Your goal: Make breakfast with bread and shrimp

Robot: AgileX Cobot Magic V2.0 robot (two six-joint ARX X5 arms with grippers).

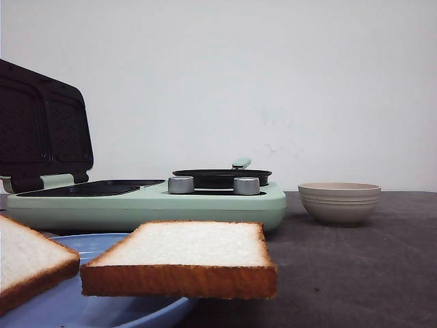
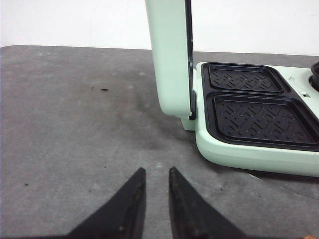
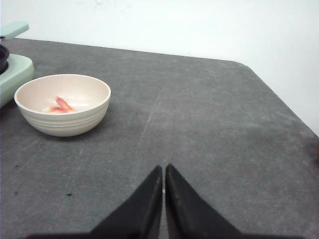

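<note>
Front view, lower left: bread [image 1: 183,258] on blue plate [image 1: 102,307], one slice overhanging the rim (could tip off if nudged) | centre: sandwich maker [image 1: 147,201] lid open | right: bowl [image 1: 339,202] with shrimp [image 3: 61,105] | left gripper [image 2: 155,180] low over table, tips slightly apart; right gripper [image 3: 164,175] pressed together, empty

- Left end effector [image 2: 155,174]: two dark, tapered fingers [image 2: 130,204] reach forward with a narrow gap between the tips; nothing sits between them. It hangs low over the table [image 2: 75,124], held level.
- Right end effector [image 3: 163,172]: its dark fingers [image 3: 144,199] are pressed together tip to tip, holding nothing, also low over the table and pointing forward.
- Neither arm shows in the front view.
</note>
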